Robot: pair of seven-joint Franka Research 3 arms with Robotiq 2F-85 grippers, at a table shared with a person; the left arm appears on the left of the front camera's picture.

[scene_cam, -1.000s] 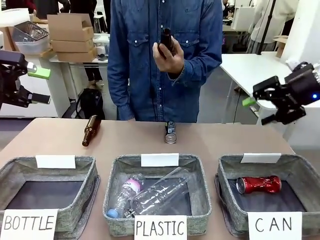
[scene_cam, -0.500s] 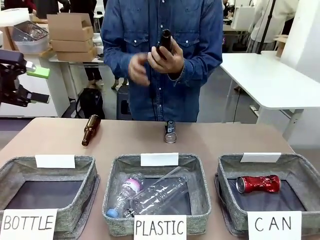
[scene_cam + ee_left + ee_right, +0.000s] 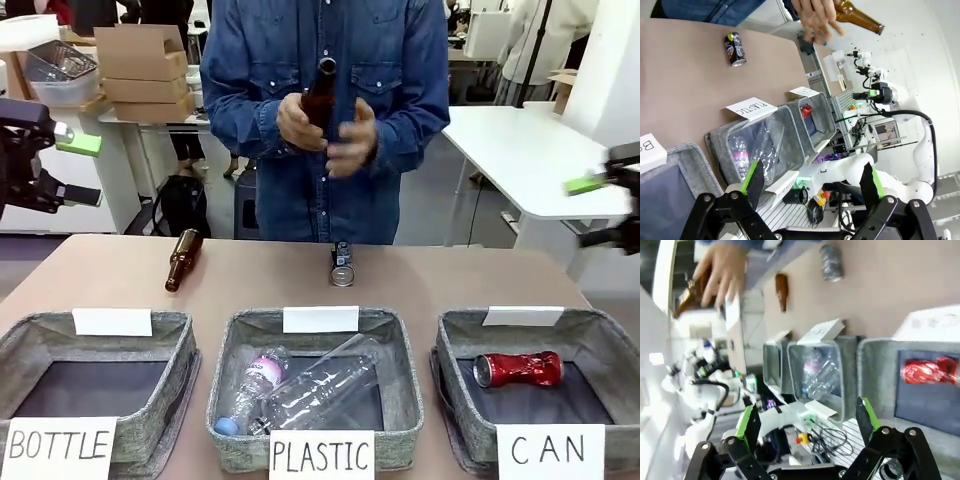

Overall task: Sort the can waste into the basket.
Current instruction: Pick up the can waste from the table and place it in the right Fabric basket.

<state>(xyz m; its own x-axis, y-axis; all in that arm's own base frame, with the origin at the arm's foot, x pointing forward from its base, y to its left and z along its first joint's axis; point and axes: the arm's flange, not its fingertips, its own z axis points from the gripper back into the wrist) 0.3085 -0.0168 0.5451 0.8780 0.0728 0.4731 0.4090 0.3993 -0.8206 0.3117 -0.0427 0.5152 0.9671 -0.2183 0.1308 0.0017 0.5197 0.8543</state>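
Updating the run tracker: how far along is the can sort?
Done: the red can lies in the CAN basket. In hand: nothing; the left gripper and right gripper hang open and empty at the table's sides. Left: the dark can lies on the table, yet to go into that basket. A person holds a brown bottle, which is not can waste.

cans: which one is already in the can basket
The red dented can, lying inside the CAN basket; the dark can lies out on the table near the person.

Red can [image 3: 517,369]: glossy crinkled metal; basket [image 3: 448,350]: grey cloth, prob. felt-like; table [image 3: 450,275]: matt, smooth.
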